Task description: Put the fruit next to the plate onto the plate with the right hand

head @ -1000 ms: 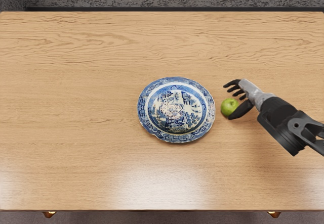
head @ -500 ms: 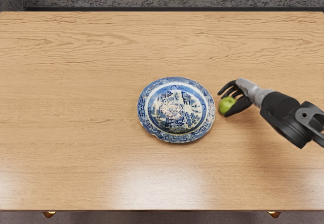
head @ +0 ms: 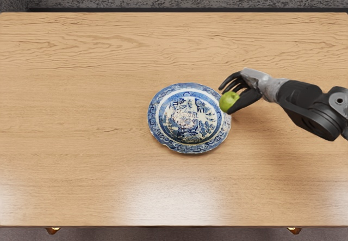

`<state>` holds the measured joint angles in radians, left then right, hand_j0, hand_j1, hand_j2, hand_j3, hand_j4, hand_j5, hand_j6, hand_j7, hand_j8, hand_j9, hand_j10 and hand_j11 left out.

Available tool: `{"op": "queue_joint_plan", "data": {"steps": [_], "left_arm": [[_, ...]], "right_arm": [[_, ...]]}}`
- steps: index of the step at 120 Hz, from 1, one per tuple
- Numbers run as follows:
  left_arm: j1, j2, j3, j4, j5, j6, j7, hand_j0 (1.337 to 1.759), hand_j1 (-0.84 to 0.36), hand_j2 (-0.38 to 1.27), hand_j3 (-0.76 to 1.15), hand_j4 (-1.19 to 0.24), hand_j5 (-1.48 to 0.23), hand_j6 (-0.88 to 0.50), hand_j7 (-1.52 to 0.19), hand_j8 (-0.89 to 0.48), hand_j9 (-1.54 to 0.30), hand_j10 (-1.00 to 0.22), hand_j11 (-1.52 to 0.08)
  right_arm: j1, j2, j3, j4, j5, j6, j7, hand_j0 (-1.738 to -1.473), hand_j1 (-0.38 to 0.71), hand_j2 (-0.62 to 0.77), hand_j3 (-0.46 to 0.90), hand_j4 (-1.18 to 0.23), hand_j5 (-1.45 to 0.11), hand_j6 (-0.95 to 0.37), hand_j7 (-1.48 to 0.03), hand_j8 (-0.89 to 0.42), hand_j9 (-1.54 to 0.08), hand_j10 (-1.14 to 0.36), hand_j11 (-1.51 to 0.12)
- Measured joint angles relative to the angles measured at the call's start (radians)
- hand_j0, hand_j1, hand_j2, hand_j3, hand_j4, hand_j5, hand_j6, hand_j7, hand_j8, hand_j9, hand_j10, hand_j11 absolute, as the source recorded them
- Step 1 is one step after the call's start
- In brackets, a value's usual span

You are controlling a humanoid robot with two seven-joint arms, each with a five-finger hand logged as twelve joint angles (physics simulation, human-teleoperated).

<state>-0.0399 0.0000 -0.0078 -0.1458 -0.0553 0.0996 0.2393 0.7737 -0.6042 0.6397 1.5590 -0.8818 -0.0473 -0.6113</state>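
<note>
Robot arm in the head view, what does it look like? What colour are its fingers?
Only the right arm shows: chunky, rounded, dark grey to black. Its wrist is a lighter, silvery grey piece. The right hand has thin black fingers. No cables or markings show.

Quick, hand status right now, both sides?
Right hand: closed on the green fruit, at the right rim of the plate.
Left hand: not in view.
</note>
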Motion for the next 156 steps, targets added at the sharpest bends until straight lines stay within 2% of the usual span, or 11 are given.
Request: {"op": "queue_joint_plan", "data": {"steps": [28,54,67,93,108,124,144,156], "left_arm": [[0.0,0.0,0.0,0.0,0.0,0.0,0.0,1.658,0.34,0.0,0.0,0.0,0.0,0.0,0.0,0.0,0.0,0.0,0.0],[0.0,0.0,0.0,0.0,0.0,0.0,0.0,1.658,0.34,0.0,0.0,0.0,0.0,0.0,0.0,0.0,0.0,0.0,0.0],[0.0,0.0,0.0,0.0,0.0,0.0,0.0,1.658,0.34,0.0,0.0,0.0,0.0,0.0,0.0,0.0,0.0,0.0,0.0],[0.0,0.0,0.0,0.0,0.0,0.0,0.0,1.658,0.34,0.0,0.0,0.0,-0.01,0.0,0.0,0.0,0.0,0.0,0.0],[0.0,0.0,0.0,0.0,0.0,0.0,0.0,1.658,0.34,0.0,0.0,0.0,-0.01,0.0,-0.01,0.0,0.0,0.0,0.0],[0.0,0.0,0.0,0.0,0.0,0.0,0.0,1.658,0.34,0.0,0.0,0.0,-0.01,0.0,-0.01,0.0,0.0,0.0,0.0],[-0.002,0.0,-0.001,-0.004,0.0,-0.002,0.0,1.658,0.34,0.0,0.0,0.0,-0.01,0.0,-0.01,0.0,0.0,0.0,0.0],[0.0,0.0,-0.001,-0.005,-0.001,-0.003,0.0,1.658,0.34,0.0,0.0,0.0,-0.01,0.0,-0.01,0.0,0.0,0.0,0.0]], "right_arm": [[0.018,0.11,-0.004,0.008,0.007,-0.025,0.0,-1.658,0.28,0.28,0.0,-0.61,-0.8,-0.54,-0.8,-0.43,-0.8,-0.56,-0.79],[0.0,0.198,-0.03,0.003,-0.004,-0.094,0.0,-1.658,0.29,0.29,0.0,-0.6,-0.8,-0.53,-0.79,-0.42,-0.78,-0.55,-0.77],[-0.01,0.212,-0.036,0.001,-0.007,-0.108,0.0,-1.658,0.28,0.24,0.0,-0.59,-0.77,-0.52,-0.77,-0.43,-0.76,-0.55,-0.75],[-0.01,0.214,-0.035,0.0,-0.002,-0.145,0.0,-1.658,-0.1,0.08,0.0,-0.23,-0.3,-0.21,-0.3,-0.18,-0.3,-0.22,-0.3],[0.003,0.17,0.006,0.0,0.033,-0.063,0.0,-1.658,-0.21,0.04,0.0,-0.13,-0.16,-0.11,-0.16,-0.1,-0.16,-0.12,-0.16],[0.012,0.008,0.089,-0.021,0.221,0.169,0.0,-1.658,-0.28,0.02,0.0,-0.07,-0.09,-0.06,-0.08,-0.05,-0.08,-0.06,-0.08],[0.012,-0.143,0.168,-0.098,0.398,0.495,0.0,-1.658,-0.32,0.01,0.0,-0.03,-0.04,-0.03,-0.04,-0.02,-0.04,-0.03,-0.04],[0.011,-0.215,0.187,-0.156,0.476,0.596,0.0,-1.658,-0.33,0.01,0.0,-0.02,-0.02,-0.02,-0.02,-0.01,-0.02,-0.02,-0.02]]}}
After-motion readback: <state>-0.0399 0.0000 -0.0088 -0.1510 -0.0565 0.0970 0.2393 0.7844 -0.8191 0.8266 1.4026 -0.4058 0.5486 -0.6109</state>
